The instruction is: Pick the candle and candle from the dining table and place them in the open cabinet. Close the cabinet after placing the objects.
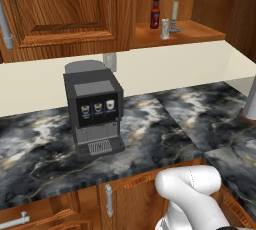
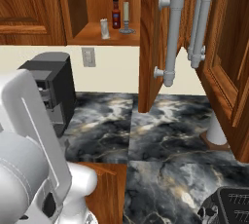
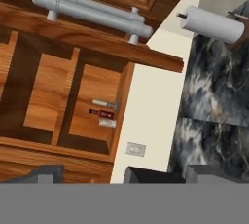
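Both candles sat on the open cabinet (image 2: 104, 35) shelf; arm folded low, jaws spread wide and empty.
On the shelf's front edge stood the stubby candle (image 1: 164, 28), then red bottle (image 1: 155, 13), then tall candle (image 1: 174, 16) further back. Left base view alone showed the coffee machine (image 1: 95, 111) front; right base view showed the open door's bar handle (image 2: 171, 35); hand view, rolled sideways, showed a paper towel roll (image 3: 214, 24).

I see the open cabinet (image 1: 180, 31) at upper right, its shelf holding a stubby candle (image 1: 164, 28), a tall candle (image 1: 175, 16) on a round base just beside it, and a red bottle (image 1: 155, 13) behind them. Below, a coffee machine (image 1: 95, 109) stands on the marbled counter (image 1: 165, 129) against the cream wall (image 1: 150, 69)
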Controlling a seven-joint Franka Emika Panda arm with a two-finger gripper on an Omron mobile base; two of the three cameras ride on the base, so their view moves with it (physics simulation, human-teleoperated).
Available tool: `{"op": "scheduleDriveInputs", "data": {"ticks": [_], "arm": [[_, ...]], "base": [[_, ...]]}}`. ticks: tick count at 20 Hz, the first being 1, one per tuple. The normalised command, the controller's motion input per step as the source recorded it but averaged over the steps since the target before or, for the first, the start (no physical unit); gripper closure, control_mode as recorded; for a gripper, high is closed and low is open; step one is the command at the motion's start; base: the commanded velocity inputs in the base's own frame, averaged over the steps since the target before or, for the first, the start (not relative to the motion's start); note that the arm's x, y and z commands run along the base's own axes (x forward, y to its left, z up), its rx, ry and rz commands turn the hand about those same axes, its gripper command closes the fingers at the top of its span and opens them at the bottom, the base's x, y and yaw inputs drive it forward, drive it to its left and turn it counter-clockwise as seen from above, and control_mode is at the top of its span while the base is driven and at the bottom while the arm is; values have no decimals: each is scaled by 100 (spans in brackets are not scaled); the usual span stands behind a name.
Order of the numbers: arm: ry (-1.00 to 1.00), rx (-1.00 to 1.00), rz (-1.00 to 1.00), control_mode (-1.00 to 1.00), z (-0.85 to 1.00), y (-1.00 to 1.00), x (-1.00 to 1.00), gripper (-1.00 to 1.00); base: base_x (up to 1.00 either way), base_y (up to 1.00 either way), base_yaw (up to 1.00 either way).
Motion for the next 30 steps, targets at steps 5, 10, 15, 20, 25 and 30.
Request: {"op": "scheduleDriveInputs", "data": {"ticks": [5, 10, 15, 20, 25, 30], "arm": [[-3, 2, -1, -100, 0, -18, 31, -100], [-2, 0, 0, -100, -7, -20, 43, -100], [-3, 0, 0, -100, -6, -27, 27, -100], [-5, 0, 0, -100, 0, -41, 1, -100], [-7, 0, 0, -100, 0, -44, 0, -100], [-6, 0, 0, -100, -1, -27, 6, -100]], "base": [[0, 0, 0], [0, 0, 0], [0, 0, 0], [0, 0, 0], [0, 0, 0], [0, 0, 0]]}}
